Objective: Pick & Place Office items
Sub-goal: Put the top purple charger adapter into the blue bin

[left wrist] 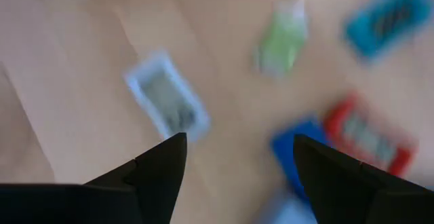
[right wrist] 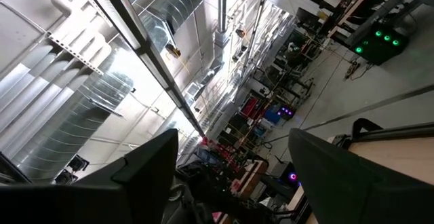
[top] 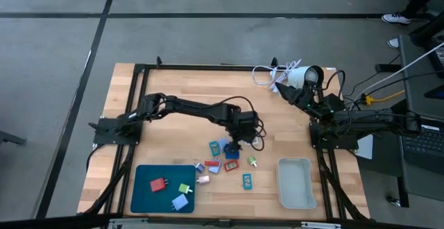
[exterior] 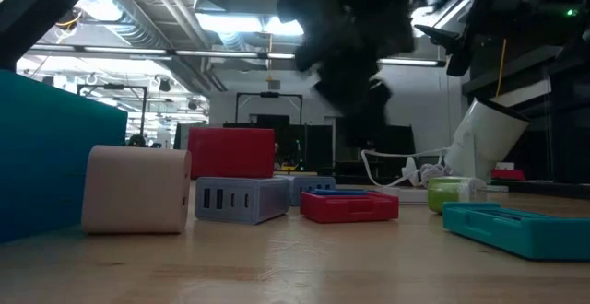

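The office items are small colourful pieces scattered mid-table: a blue one (top: 215,146), a red one (top: 231,164), a teal one (top: 247,180), a green one (top: 252,162) and a pink-white one (top: 205,179), all lying flat on the wood. My left gripper (top: 233,144) hovers open just above this cluster, pointing steeply down. In the left wrist view its fingers (left wrist: 237,163) have nothing between them; a white piece (left wrist: 166,95), a green piece (left wrist: 281,41), a blue piece (left wrist: 298,156) and a red piece (left wrist: 366,136) lie below. My right gripper (right wrist: 234,156) waits open at the right, pointing upward.
A blue tray (top: 149,198) at the near left holds red, green and light-blue pieces. A pale bin (top: 296,182) stands at the near right. A white lamp (top: 304,76) with its cord (top: 267,73) lies at the far right, close to my right arm.
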`<state>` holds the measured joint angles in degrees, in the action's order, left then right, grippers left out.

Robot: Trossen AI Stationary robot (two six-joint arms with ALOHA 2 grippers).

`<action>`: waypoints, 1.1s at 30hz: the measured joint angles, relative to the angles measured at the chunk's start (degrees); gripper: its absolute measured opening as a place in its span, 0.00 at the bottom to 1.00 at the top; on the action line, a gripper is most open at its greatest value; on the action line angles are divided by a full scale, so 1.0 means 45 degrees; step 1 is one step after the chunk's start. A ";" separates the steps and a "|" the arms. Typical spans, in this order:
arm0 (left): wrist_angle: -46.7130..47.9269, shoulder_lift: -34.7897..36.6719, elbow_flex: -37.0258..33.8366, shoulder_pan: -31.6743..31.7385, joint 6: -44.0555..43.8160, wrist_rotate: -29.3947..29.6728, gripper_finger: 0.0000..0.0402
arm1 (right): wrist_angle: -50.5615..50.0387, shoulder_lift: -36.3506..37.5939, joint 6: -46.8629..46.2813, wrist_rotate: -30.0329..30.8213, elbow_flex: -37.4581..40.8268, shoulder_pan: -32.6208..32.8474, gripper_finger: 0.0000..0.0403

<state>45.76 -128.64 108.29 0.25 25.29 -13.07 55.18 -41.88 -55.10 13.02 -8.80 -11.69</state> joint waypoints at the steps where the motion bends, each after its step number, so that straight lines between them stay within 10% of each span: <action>1: 0.0567 0.0000 -0.0005 0.0028 0.0609 0.0070 0.64 | -0.0011 -0.0001 0.0008 0.0000 0.0000 0.0001 0.70; 33: 0.3002 -0.0024 -0.1060 -0.0302 0.3898 0.0323 0.70 | -0.0268 0.0004 0.0042 -0.0151 0.0000 -0.0004 0.70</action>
<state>59.27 -128.75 103.52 -1.10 42.83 -11.62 53.98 -41.87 -54.92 12.34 -8.80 -11.70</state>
